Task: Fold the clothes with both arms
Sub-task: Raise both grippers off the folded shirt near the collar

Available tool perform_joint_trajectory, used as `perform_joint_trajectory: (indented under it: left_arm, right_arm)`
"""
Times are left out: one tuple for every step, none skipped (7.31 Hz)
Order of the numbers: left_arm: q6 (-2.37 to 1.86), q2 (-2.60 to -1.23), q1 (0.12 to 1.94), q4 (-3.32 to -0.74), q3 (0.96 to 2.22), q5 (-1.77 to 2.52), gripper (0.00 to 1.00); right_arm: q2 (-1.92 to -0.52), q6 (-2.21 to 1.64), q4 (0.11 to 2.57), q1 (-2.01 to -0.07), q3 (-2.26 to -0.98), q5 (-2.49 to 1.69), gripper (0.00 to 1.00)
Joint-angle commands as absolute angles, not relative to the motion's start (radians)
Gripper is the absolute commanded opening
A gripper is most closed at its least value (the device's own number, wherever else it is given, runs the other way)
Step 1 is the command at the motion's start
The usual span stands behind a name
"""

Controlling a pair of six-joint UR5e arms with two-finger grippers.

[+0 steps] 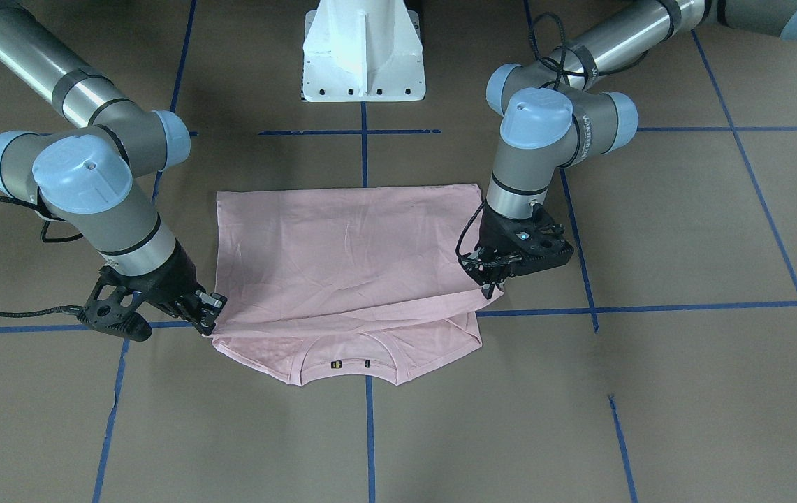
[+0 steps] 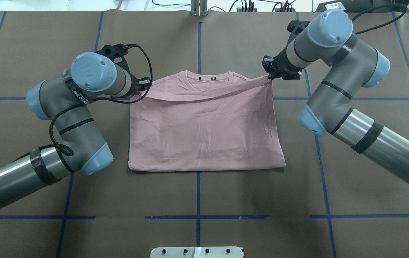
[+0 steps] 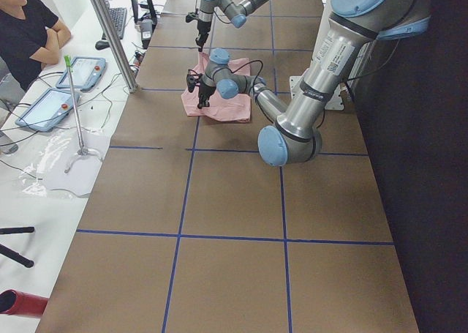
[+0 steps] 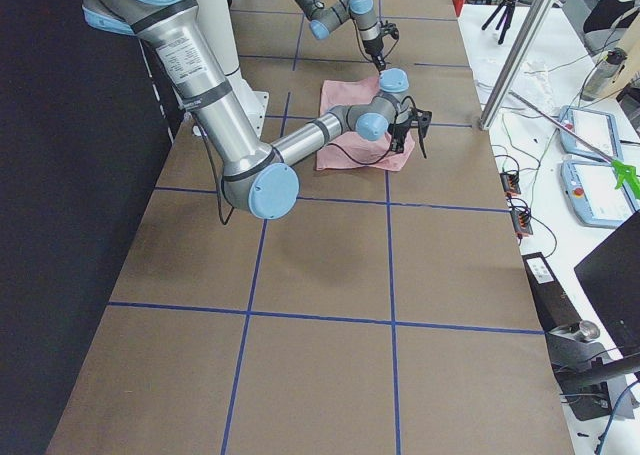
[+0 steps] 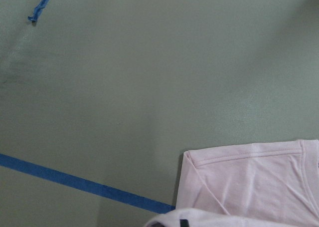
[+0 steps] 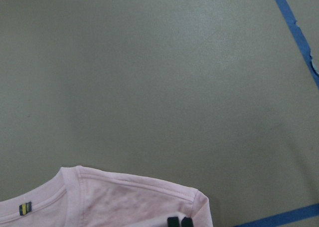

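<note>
T-shirt (image 2: 204,132), pale pink, lies flat on the bench (image 2: 261,200) straight out from the white pedestal (image 1: 363,56). Its ribbed collar (image 2: 208,76) is at the end farthest from the pedestal, and no print shows on the upper side. The pedestal-side half is doubled over, with its free edge stretched taut just short of the collar. The left arm (image 2: 82,93) has its jaws clamped on one corner of that edge, the right arm (image 2: 333,71) on the other. The thin knit looks light and limp and will likely sag and wrinkle between holds. Corners and hem seem the best places to pinch, held level with even tension.
</note>
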State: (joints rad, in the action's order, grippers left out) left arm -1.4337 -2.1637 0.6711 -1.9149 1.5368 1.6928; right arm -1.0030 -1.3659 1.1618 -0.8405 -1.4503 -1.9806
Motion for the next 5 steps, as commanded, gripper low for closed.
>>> perform_joint_trajectory:
  left_arm:
    - [-1.437, -2.171, 0.670, -1.914, 1.511, 1.687, 0.90]
    - [-1.437, -2.174, 0.672, -1.910, 1.508, 1.686, 1.00]
    - [-1.437, -2.174, 0.675, -1.904, 1.508, 1.686, 1.00]
    - [-1.436, -2.174, 0.680, -1.899, 1.512, 1.689, 1.00]
    - [-1.439, -2.178, 0.681, -1.898, 1.540, 1.695, 1.00]
  right_arm:
    - [-1.017, -1.332, 1.141, -0.833, -1.451, -1.979, 1.00]
    - [-1.035, -1.331, 1.094, -0.833, -1.450, -1.983, 1.00]
    - [-1.046, -1.330, 1.080, -0.834, -1.454, -2.005, 1.00]
    - [-1.048, -1.335, 1.080, -0.836, -1.466, -2.041, 1.00]
    - [-1.070, -1.344, 1.097, -0.839, -1.512, -2.055, 1.00]
